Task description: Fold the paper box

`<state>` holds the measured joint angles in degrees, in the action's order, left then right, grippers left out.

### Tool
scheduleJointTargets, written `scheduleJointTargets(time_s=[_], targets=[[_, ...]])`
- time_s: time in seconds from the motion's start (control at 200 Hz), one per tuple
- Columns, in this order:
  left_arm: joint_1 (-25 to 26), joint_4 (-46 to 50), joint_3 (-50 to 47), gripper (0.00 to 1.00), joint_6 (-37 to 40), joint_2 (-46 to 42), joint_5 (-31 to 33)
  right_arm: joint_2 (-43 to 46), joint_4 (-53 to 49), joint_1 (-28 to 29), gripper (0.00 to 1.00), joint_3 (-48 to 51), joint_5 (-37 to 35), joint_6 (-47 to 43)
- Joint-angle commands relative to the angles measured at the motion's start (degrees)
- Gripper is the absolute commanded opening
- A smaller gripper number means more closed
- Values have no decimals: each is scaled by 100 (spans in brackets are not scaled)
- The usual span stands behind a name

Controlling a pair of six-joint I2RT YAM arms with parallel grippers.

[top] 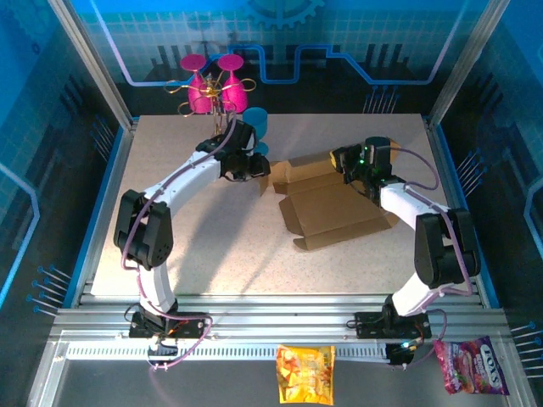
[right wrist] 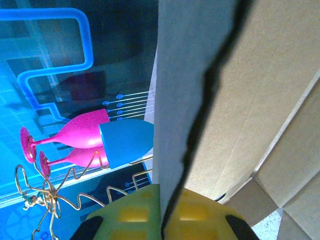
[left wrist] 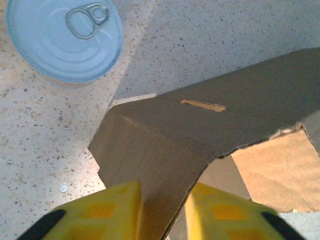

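Box lies long axis left-right, open side up; right tool on its bent arm clamps the far-right wall, left tool straddles the left flap, grip unclear.

Matt brown cardboard paper box, fibrous-edged, between the left yellow plastic fingers; beyond them a smooth, shiny pale-blue metal can lid on speckled matt worktop.

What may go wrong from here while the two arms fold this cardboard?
The left end effector and the right end effector each have a flap of the paper box between the fingers; opposing pulls might tear it.
The can stands close to the left flap; swinging the flap could knock it.
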<state>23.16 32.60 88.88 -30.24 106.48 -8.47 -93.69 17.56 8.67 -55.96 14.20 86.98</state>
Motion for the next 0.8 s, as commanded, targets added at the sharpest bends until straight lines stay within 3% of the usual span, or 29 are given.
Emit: scheduleJointTargets(time_s=[0.0, 0.13, 0.2, 0.28, 0.355, 0.45, 0.52, 0.665, 0.796], targets=[[62, -124, 87, 23, -222, 66, -163, -278, 223, 22, 0, 112, 54, -241], [70, -352, -70, 15, -748, -2, -374, -513, 1471, 33, 0, 444, 25, -96], [88, -433, -152, 15, -1004, -51, -429, -668, 1867, 36, 0, 489, 58, 19], [94, -655, -314, 28, -1212, -130, -627, -728, 1881, 59, 0, 482, 63, 57], [89, -676, -395, 34, -1212, -222, -728, -725, 1725, 58, 0, 431, 94, -2], [-5, -609, -517, 52, -1088, -503, -694, -687, 1579, 32, 0, 428, 129, -86], [-181, -600, -673, 56, -995, -815, -726, -676, 1558, 5, 0, 446, 184, -126], [-641, -689, -1040, 55, -476, -1457, -794, -699, 1522, -53, 0, 463, 307, -185], [-917, -337, -1042, 35, 197, -1346, -613, -760, 1478, -77, 0, 387, 429, -221]])
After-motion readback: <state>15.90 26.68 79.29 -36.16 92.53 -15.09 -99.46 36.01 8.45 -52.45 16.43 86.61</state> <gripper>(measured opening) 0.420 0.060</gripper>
